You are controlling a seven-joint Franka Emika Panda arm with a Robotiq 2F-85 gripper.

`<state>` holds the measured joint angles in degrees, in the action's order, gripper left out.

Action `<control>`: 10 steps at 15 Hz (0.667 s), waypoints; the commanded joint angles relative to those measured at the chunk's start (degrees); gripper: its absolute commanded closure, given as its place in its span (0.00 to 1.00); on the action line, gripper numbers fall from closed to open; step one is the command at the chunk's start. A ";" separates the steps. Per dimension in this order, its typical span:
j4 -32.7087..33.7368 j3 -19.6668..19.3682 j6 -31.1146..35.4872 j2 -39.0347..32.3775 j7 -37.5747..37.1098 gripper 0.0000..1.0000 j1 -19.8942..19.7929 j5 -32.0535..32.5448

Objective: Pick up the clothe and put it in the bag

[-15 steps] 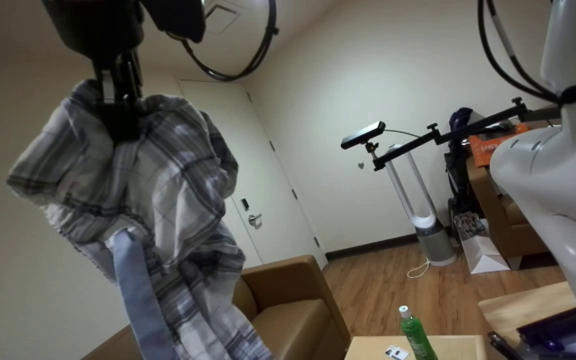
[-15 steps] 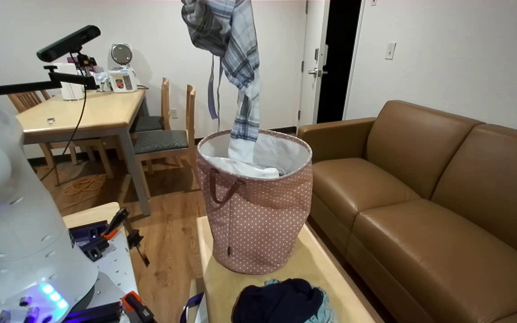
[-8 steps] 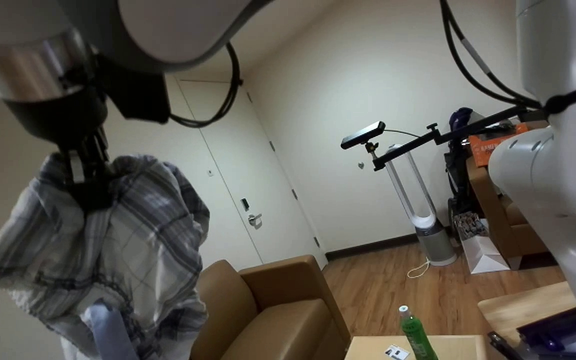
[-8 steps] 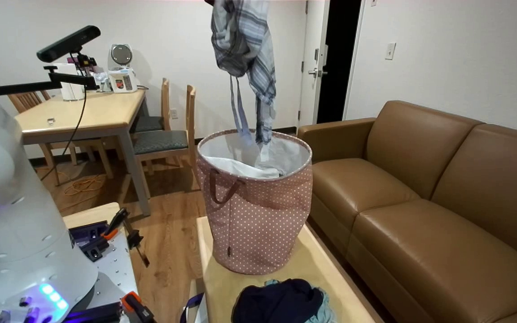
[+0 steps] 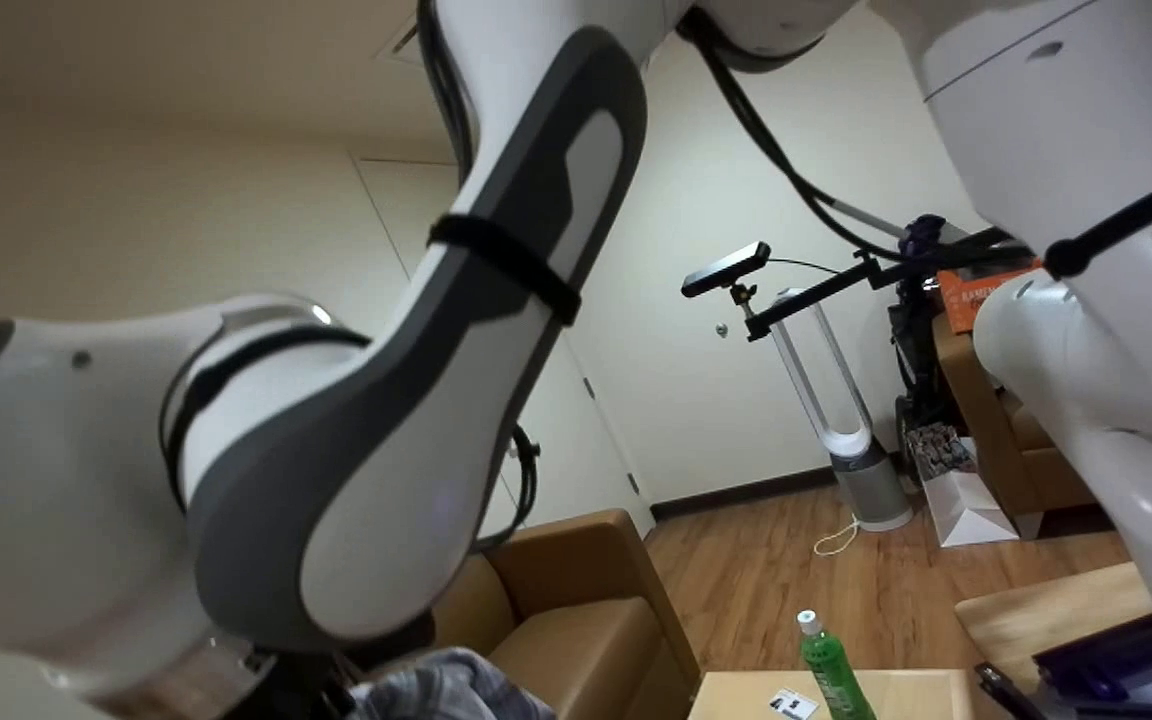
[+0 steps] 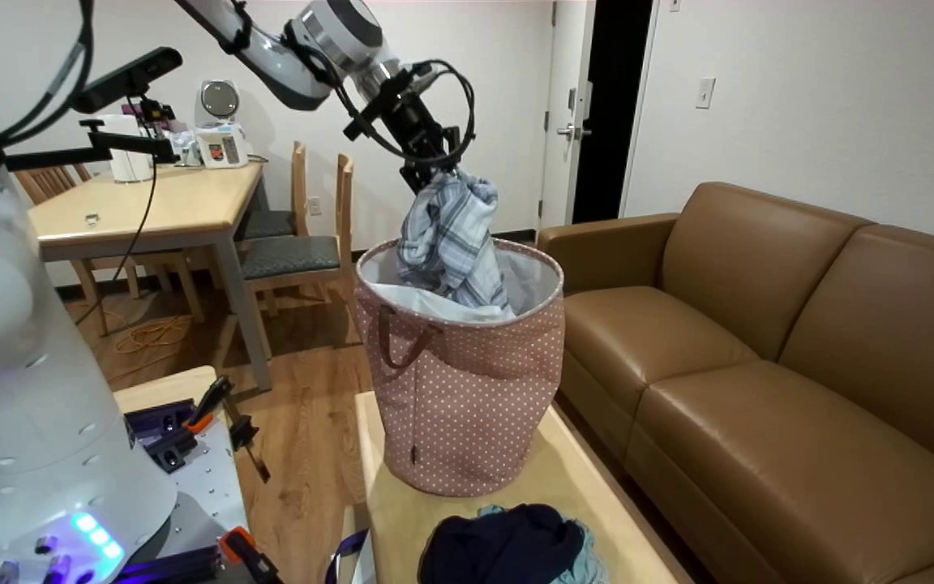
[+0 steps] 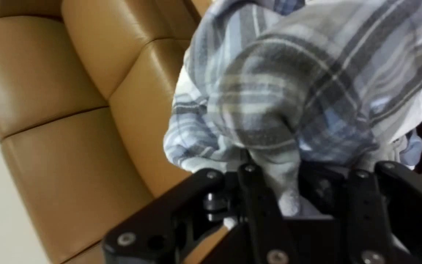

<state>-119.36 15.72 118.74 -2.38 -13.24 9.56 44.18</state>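
Note:
The cloth is a grey, blue and white plaid garment (image 6: 455, 235). It hangs from my gripper (image 6: 437, 172) into the open top of a pink polka-dot fabric bag (image 6: 467, 389). Its lower part is inside the bag and its top rises above the rim. In the wrist view my gripper (image 7: 275, 170) has a fold of the plaid cloth (image 7: 269, 95) between its fingers. The fingertips are partly buried in the cloth. In an exterior view only a bit of the cloth (image 5: 451, 690) shows at the bottom edge, below the arm.
The bag stands on a low wooden table (image 6: 402, 535). A dark navy and teal clothes pile (image 6: 507, 543) lies in front of it. White fabric (image 6: 426, 302) shows inside the bag. A brown sofa (image 6: 759, 389) stands beside the table. A green bottle (image 5: 834, 665) shows in an exterior view.
The gripper has come down and over the bag. The plaid cloth has been lowered from hanging high above the bag to hanging in its opening. The arm now fills much of an exterior view.

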 commanded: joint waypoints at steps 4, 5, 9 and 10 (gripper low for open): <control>-0.77 -1.76 0.70 -7.71 -1.35 0.90 3.88 -2.40; -0.71 -1.85 0.72 -8.96 -1.89 0.90 4.28 -2.43; 1.31 -2.48 -0.15 -10.23 -0.56 0.93 4.74 -1.98; 2.46 -2.69 1.27 -11.80 1.03 0.94 4.34 -3.08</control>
<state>-119.52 14.24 119.37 -12.26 -15.48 13.38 42.10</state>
